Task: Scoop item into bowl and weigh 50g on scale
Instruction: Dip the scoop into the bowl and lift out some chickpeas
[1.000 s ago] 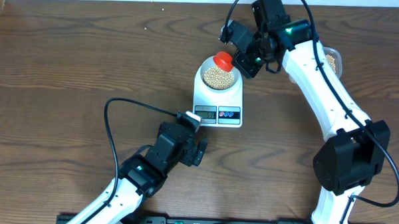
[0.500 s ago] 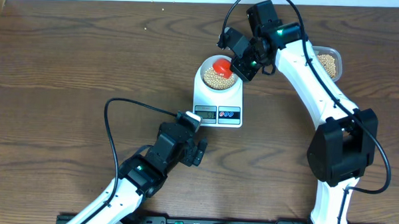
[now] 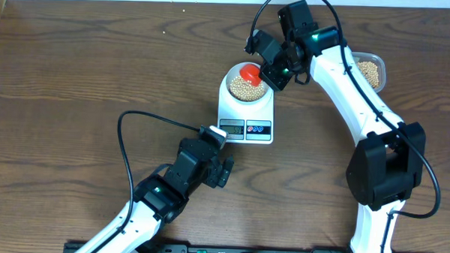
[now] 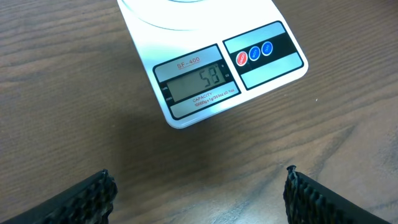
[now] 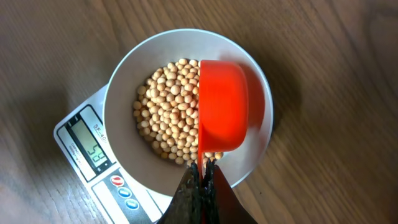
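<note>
My right gripper (image 5: 203, 177), clamped on the scoop (image 5: 222, 106), has swung over the bowl (image 5: 119, 90); left gripper (image 4: 199, 193) idles open. Tipping more beans (image 5: 165, 112) would overshoot the scale (image 4: 273, 62) target

Tan-yellow soybeans (image 5: 165, 112) in a white bowl (image 5: 124, 74) atop the white scale (image 4: 186, 37), an orange-red scoop (image 5: 222, 106) over them. Scale's display (image 4: 198, 81) grey; its buttons (image 4: 254, 54) one red, two blue. Table (image 3: 100, 62) brown wood-grain.

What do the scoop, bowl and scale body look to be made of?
Scoop: probably plastic, even orange-red with a soft sheen.
Bowl: smooth off-white, ceramic or melamine; cannot tell which.
Scale: moulded white plastic, rounded edges, glossy printed panels.
</note>
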Robot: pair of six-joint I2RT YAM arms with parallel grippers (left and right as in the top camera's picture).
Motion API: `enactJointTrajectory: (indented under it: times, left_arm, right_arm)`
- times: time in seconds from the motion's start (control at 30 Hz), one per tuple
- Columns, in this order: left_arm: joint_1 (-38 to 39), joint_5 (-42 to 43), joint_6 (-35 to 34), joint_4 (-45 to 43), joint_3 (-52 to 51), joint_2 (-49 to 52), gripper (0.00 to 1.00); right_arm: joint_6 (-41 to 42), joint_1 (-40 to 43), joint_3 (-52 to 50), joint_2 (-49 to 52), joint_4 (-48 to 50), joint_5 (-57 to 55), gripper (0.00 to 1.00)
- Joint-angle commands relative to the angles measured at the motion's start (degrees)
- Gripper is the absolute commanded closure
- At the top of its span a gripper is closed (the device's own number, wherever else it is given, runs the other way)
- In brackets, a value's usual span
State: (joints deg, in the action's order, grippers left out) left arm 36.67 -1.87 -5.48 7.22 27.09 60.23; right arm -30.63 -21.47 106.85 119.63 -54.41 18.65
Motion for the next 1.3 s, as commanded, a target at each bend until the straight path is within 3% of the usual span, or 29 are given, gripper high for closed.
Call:
enactJointTrajectory:
  times: [0.0, 0.5, 1.27]
  left_arm:
    - [0.0, -1.1, 1.0, 0.0, 1.2, -0.4, 0.12]
    - [0.0, -1.2, 1.0, 0.0, 1.2, -0.4, 0.12]
    - [0.0, -1.2, 1.0, 0.0, 1.2, -0.4, 0.12]
  right_arm:
    - [-0.7, -0.4, -0.5, 1.5, 0.0, 0.4, 0.99]
    - [-0.7, -3.2, -0.5, 1.8, -1.4, 1.5, 0.99]
    - [1.4, -0.4, -0.5, 1.8, -4.8, 10.5, 0.99]
